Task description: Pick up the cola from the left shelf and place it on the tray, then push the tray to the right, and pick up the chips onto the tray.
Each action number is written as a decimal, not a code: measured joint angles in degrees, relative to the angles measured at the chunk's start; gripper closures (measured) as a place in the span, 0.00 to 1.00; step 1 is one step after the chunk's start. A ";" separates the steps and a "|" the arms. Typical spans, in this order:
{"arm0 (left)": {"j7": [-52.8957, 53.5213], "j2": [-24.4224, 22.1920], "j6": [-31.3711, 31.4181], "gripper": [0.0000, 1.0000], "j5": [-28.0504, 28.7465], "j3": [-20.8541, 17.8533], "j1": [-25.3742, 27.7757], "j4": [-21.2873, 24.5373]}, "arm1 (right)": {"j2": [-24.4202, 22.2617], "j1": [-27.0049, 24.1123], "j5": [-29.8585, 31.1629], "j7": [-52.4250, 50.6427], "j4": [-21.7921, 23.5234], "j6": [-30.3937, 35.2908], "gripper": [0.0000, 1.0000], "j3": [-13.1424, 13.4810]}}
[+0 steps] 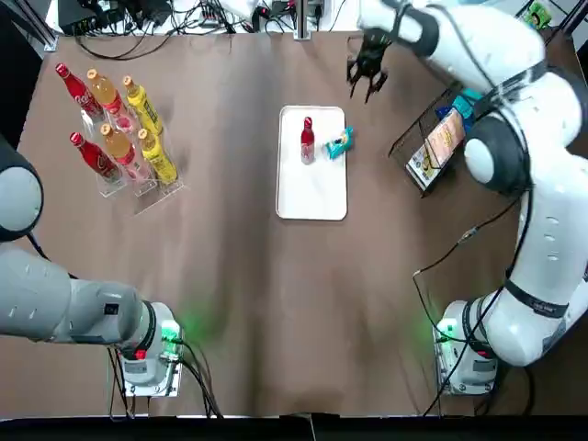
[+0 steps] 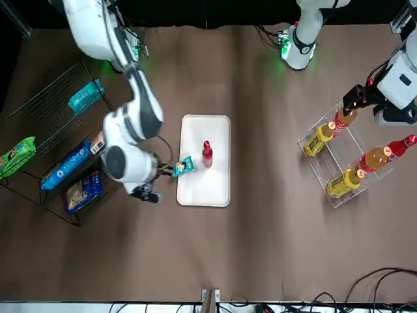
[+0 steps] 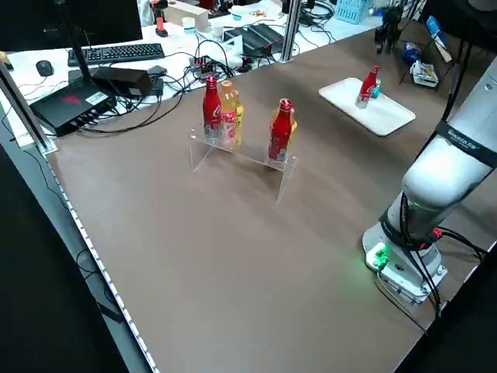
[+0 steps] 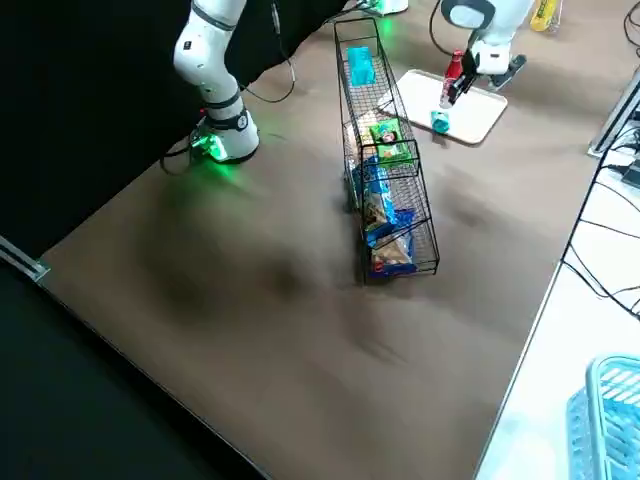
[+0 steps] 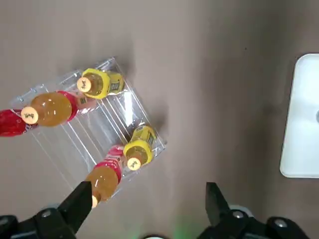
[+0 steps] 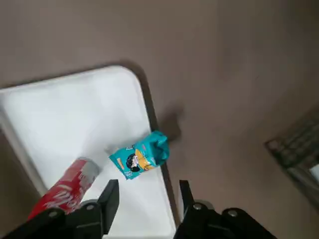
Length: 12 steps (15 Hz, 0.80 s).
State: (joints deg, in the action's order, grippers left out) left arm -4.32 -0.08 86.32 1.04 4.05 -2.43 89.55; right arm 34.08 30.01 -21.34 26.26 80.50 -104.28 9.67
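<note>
A red cola bottle point(image 1: 307, 140) stands on the white tray point(image 1: 312, 197) near its far end. A small teal chips bag point(image 1: 339, 142) lies at the tray's right edge, next to the cola. My right gripper point(image 1: 367, 78) hangs open and empty past the tray's far right corner. The right wrist view has the chips bag point(image 6: 139, 157) and cola point(image 6: 65, 191) just beyond its spread fingers point(image 6: 109, 199). High over the left shelf point(image 1: 129, 129), my left gripper point(image 5: 148, 191) is open and holds nothing.
The clear shelf point(image 5: 99, 134) holds several red, orange and yellow bottles. A black wire rack point(image 1: 441, 138) with several snack bags stands to the right of the tray. Cables and equipment lie beyond the table's far edge.
</note>
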 joint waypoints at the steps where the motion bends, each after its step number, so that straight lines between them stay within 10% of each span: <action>1: 0.09 -0.30 -0.01 0.00 0.00 -0.13 0.06 0.45 | -1.80 -1.54 0.09 -1.67 -0.23 1.31 0.44 0.23; 12: 2.31 -1.88 1.26 0.00 0.22 0.12 1.95 2.32 | -25.10 -16.82 11.80 -21.02 0.07 21.67 0.28 0.73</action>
State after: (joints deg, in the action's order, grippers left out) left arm -2.02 -1.96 87.58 1.26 4.17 -0.48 91.88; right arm 8.97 13.19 -9.54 5.24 80.58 -82.62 10.41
